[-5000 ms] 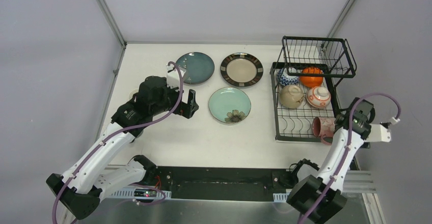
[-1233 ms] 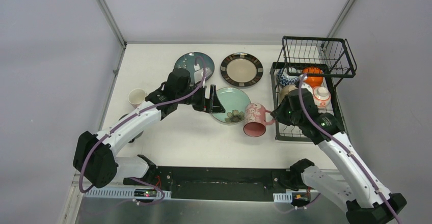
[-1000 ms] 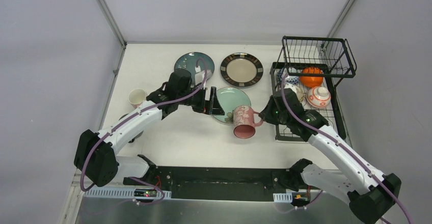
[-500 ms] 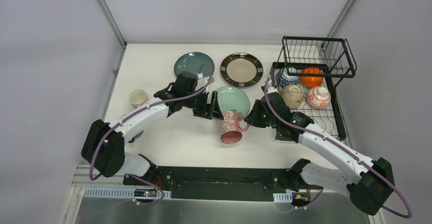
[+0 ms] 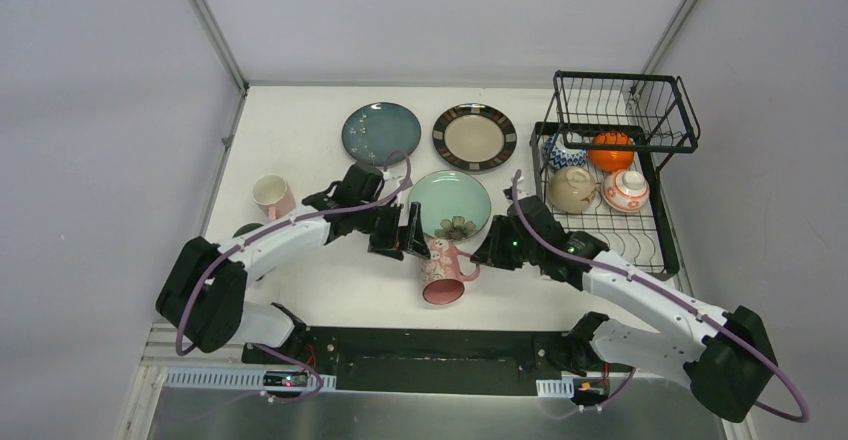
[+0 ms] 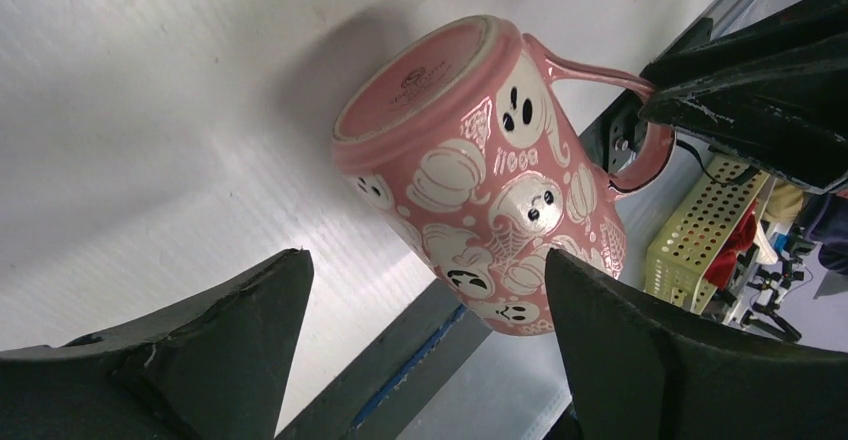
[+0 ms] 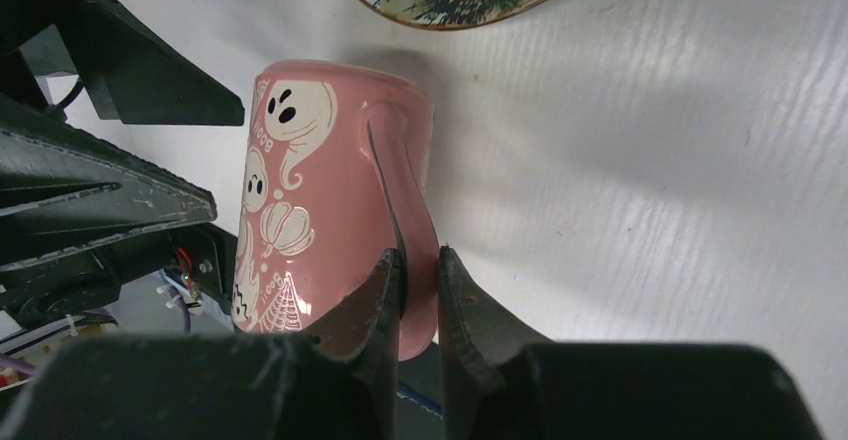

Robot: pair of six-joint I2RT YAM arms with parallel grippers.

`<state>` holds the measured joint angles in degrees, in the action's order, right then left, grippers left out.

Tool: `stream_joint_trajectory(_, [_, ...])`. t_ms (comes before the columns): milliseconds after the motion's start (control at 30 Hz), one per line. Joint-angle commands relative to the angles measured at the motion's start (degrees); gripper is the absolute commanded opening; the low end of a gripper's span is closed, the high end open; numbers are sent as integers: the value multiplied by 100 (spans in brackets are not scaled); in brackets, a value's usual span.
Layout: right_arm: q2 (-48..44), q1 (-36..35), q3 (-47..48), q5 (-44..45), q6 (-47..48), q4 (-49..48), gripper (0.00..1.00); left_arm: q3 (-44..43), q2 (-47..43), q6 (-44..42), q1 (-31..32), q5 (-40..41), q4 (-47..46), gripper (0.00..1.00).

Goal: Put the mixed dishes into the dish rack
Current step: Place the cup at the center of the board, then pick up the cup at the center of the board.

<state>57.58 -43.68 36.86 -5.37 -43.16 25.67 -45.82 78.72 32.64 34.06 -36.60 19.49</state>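
pink mug (image 5: 441, 270) mid-frame, pinched by its handle in the right gripper (image 7: 418, 260), sits dead ahead of the wide-open left gripper (image 6: 422, 260)

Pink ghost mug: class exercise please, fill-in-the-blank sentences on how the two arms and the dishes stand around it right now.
1. The right gripper is shut on the pink ghost mug by its ____.
2. The left gripper has its jaws ____, one on either side of the mug and not touching it.
3. Counting the mint green flower plate, ____ plates lie flat on the table, outside the dish rack.

Missing words: handle; open; three.
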Motion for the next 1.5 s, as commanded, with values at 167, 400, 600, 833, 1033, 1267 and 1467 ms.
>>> stream_joint_trajectory(167, [-64, -587, -306, 134, -1799, -1026, 2, 83, -753, -523, -5, 36, 711, 91])
stream_joint_trajectory(400, [438, -686, 63, -551, -482, -999, 25, -7, -1013, -630, -13, 468, 1319, 91])
stream_joint_trajectory(600, [1010, -540, 283, -1358, 397, -1003, 35, -142, -644, -787, -14, 402, 1397, 84])
stream_joint_trajectory(833, [1705, 522, 377, -2805, 1376, -1103, 48, -52, -702, -844, -14, 411, 1197, 79])
stream_joint_trajectory(1033, [1788, 659, 457, -3146, 1940, -822, 56, 45, -687, -785, -14, -69, 995, 76])
stream_joint_trajectory(1267, [1908, 477, 204, -3125, 1211, -1378, 53, 219, -1148, -1092, 144, -172, 985, 77])
stream_joint_trajectory(1467, [2178, 90, 16, -2638, 56, -2221, 51, 567, -1794, -1520, 1332, 1438, 585, 78])
